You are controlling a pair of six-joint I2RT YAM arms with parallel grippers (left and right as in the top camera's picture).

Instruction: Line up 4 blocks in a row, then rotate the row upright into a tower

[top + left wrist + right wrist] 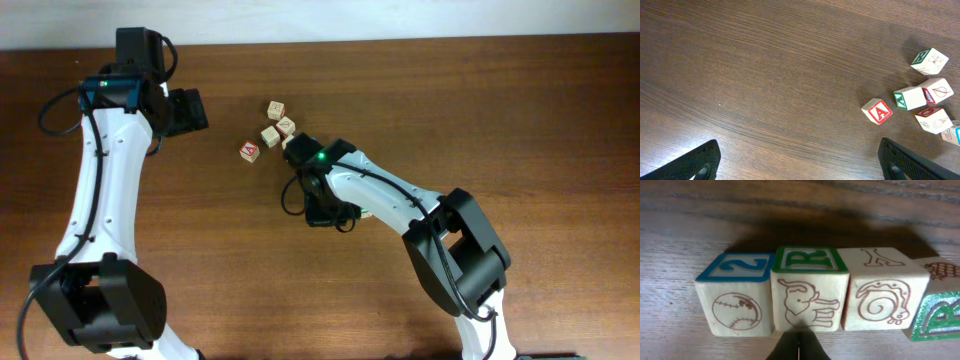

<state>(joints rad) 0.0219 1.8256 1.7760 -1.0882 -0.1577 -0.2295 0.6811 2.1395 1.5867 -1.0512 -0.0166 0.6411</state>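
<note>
On the table (520, 90) from overhead, we've got the blocks (286, 126) bunched just up and right of the A cube (250, 151). The right gripper (300, 152) sits at the bunch's far side from the A cube, so that arm's clearly nearer. The left gripper (192, 110) is well apart on the A cube's other side.

Left wrist view: its jaws are spread wide on nothing. The blocks (908, 98) lie loose just past the A cube (877, 110), corners pointing every which way.

Right wrist view, A cube out of shot: the right gripper (799, 349) is pinched shut and empty, dead ahead of the R block (810, 292) at its elephant face. It may be touching, we can't tell. That block's pressed between the 2 cube (735, 297) and the snail block (882, 292), with the row running crosswise to the fingers. They're cubes, so no long axis. We reckon turning the R block takes a nudge at one corner.
</note>
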